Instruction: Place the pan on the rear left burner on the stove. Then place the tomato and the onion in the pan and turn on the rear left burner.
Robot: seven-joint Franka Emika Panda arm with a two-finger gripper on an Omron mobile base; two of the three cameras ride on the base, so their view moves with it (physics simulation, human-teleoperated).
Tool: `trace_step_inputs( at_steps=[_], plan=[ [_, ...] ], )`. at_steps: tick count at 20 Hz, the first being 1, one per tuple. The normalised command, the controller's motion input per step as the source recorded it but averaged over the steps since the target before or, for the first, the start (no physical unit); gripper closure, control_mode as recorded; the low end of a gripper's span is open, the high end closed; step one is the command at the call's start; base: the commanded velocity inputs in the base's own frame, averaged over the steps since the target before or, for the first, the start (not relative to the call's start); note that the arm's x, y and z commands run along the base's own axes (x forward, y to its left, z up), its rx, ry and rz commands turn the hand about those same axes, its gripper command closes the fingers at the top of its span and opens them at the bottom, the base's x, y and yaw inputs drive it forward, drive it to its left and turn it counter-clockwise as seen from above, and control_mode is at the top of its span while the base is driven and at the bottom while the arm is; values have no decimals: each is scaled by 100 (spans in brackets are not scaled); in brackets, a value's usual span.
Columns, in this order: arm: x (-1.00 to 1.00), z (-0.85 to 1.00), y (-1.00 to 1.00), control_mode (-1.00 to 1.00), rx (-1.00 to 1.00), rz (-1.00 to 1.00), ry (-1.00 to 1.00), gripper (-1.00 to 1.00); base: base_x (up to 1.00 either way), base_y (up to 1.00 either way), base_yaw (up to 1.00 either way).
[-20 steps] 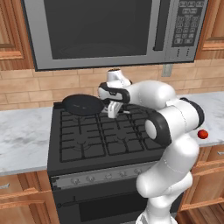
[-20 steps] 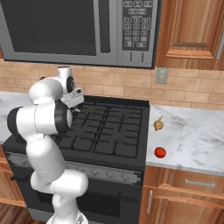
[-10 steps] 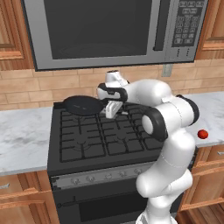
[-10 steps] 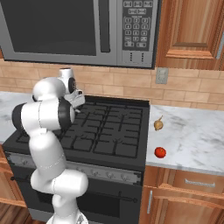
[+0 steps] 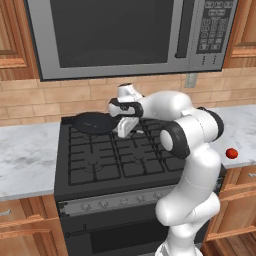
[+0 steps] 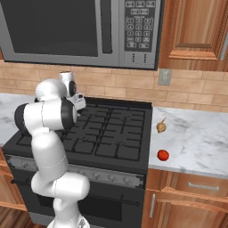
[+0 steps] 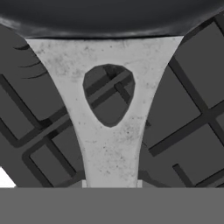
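Note:
The black pan (image 5: 93, 122) is over the stove's (image 5: 107, 165) rear left corner and covers most of the rear left burner (image 5: 86, 137). I cannot tell whether it rests on the grate. My gripper (image 5: 124, 128) is shut on its handle, just right of the pan. In the hand view the silvery handle (image 7: 109, 144) with its oval hole runs up to the pan's dark rim (image 7: 109, 22). The tan onion (image 6: 161, 127) and the red tomato (image 6: 163, 155) lie on the counter right of the stove. In the left base view the tomato (image 5: 231, 153) shows past my arm.
A grey microwave (image 5: 125, 35) hangs low over the back of the stove. Marble counter (image 5: 25, 160) runs on both sides. The knob strip (image 5: 115, 200) lines the stove's front. A brick wall (image 6: 133, 91) stands close behind the burners.
My arm's elbow has shifted slightly to the left. The gripper and the pan have stayed almost in place over the rear left corner, still gripped.

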Motion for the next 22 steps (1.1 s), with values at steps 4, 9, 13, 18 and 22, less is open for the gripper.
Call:
trace_step_inputs(
  at_steps=[4,9,13,18,22],
  plan=[
    [0,-13,12,-100,-6,-4,0,100,0,0,0],
    [0,-16,3,-100,-9,-5,0,100,0,0,0],
    [0,-14,0,-100,-7,-5,0,100,0,0,0],
    [6,-8,0,-100,-4,-4,0,100,0,0,0],
    [18,-6,2,-100,0,-3,3,100,0,0,0]
  ],
)
